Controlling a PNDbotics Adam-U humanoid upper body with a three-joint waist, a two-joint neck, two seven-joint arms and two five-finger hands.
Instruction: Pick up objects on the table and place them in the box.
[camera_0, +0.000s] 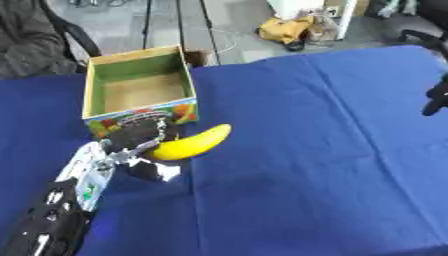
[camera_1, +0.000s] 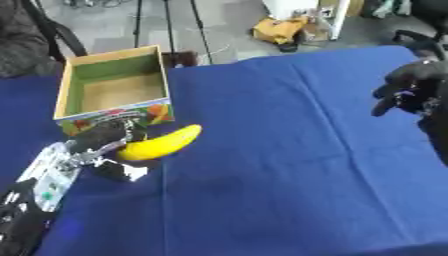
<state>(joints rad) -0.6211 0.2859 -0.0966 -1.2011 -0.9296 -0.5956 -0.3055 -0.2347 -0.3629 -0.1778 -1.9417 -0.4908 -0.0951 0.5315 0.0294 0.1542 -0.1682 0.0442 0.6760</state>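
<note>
The counter (camera_0: 332, 150), draped in a blue cloth, fills most of the view and carries little: only one loose object shows on it.

Toward ten o'clock stands the box (camera_0: 188, 82), open-topped, with green inner walls, a brown floor and a printed fruit band along its near side. Its inside looks bare, so by this evidence nothing has been placed yet.

The left arm comes in from seven o'clock. Its left hand (camera_0: 136, 137) sits just in front of the box's near wall, its fingers (camera_0: 160, 129) curled round the stem end of the banana (camera_0: 194, 142). The banana is yellow, lies tilted with its free tip pointing between two and three o'clock, and appears lifted a little off the cloth, to judge by the shadow beneath it; that cannot be told for certain. It is just beside the box's near right corner, outside it.

The right hand (camera_1: 404, 92) hangs at three o'clock, well apart from the box and the banana, fingers loosely curled and holding nothing.

As a judgement, the pick looks done or nearly so. What is left is raising the banana above the near wall, carrying it over the opening toward eleven o'clock, and releasing it inside.
</note>
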